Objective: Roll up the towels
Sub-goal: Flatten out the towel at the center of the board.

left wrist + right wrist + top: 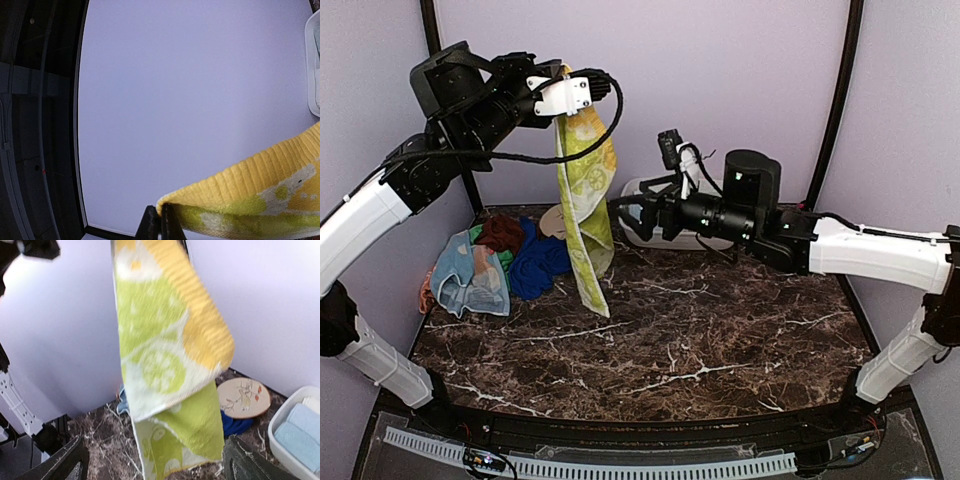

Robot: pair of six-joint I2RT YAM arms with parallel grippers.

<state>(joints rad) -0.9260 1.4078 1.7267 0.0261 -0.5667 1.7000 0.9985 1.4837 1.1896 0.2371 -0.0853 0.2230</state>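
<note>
Top external view, with both wrist views. The left pincer point(563, 115) is clamped shut on the top corner of the yellow-green towel point(585, 190) and holds it high over the worktop point(720, 340). The towel hangs at full length. Whether its lower tip touches the marble cannot be told.

The right pincer point(625, 218) has its jaws wide and empty. It sits level with the towel's middle, just beside its right edge and pointing at it. In the right wrist view the towel point(165, 365) hangs ahead of the two fingers point(70, 460), apart from both.

Progress, as judged: partial. Pale blue bundles point(300, 432), apparently rolled, lie in the basin point(285, 405) at the back right. A heap point(510, 262) of pale blue, royal blue and brown towels lies unrolled at the left rear, well apart from both pincers. The hanging towel is neither spread flat nor rolled; it and the heap remain to be done.
</note>
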